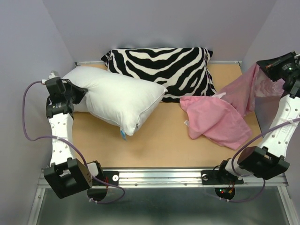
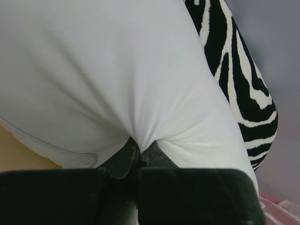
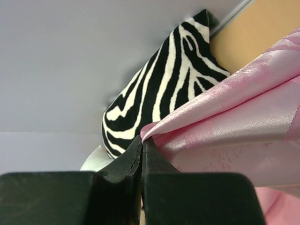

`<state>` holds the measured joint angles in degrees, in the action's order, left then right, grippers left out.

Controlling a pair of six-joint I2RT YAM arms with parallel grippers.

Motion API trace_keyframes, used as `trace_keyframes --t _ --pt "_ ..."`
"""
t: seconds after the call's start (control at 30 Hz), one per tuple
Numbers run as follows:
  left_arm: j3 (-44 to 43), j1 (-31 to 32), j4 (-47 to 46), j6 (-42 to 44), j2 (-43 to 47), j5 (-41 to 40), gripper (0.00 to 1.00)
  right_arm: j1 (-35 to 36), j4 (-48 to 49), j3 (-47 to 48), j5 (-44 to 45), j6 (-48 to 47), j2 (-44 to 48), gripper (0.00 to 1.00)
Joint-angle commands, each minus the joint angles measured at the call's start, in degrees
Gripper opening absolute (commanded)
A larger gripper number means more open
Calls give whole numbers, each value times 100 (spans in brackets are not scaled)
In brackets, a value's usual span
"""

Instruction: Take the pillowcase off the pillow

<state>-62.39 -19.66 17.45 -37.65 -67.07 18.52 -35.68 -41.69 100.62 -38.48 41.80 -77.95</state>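
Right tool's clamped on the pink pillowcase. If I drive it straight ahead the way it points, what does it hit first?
Probably the zebra cushion: in the right wrist view its corner sits directly beyond the right tool, shut on the pillowcase. Depth is unclear; the wall lies behind.

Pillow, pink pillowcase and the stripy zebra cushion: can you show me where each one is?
pillow [image 1: 117, 96]: top external view, middle of its white upper face.
pillowcase [image 1: 213, 117]: top external view, middle of the crumpled pink heap on the table.
zebra cushion [image 1: 159, 63]: top external view, middle of its striped face.
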Motion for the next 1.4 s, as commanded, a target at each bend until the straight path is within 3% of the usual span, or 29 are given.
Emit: trace_keyframes --t 0.0,0.33,0.6,0.77,0.87,0.9,1.0,1.03,1.07,1.1,1.13,1.37 --pt "60 365 -1033 -199 598 -217 0 412 495 -305 305 -190 403 1" --pt "1149 1842 -1077 -568 1766 -1052 0 2529 1144 -2255 1922 -418 1184 0" --pt "1809 2318 -647 -331 2795 -1211 3 2681 1436 -4163 2195 -884 2020 1" --pt "1740 2318 -217 116 3287 -1316 18 2689 1436 -4770 2013 -1060 2398 1" --pt "1669 2318 -146 275 3306 -1124 33 2716 1480 -5244 1967 -1069 2600 7" --pt "1660 2318 -137 371 3323 -1079 37 2724 1506 -5376 2011 -1086 2636 10" --pt "1616 2318 -128 495 3349 -939 51 2733 1515 -5754 2186 -1086 2811 35" --pt "1590 2318 -102 591 3358 -895 54 2733 1524 -5816 2248 -1078 2864 54" --pt "1537 2318 -15 662 3358 -825 81 2733 1524 -5921 2361 -1025 2960 61" --pt "1520 2318 38 715 3367 -841 82 2733 1541 -5957 2415 -1007 3005 66" --pt "1511 2318 74 802 3393 -850 82 2742 1533 -5966 2450 -1007 3049 99" --pt "1178 2318 118 1110 3473 -815 87 2996 1418 -5308 2994 -1051 2673 100"
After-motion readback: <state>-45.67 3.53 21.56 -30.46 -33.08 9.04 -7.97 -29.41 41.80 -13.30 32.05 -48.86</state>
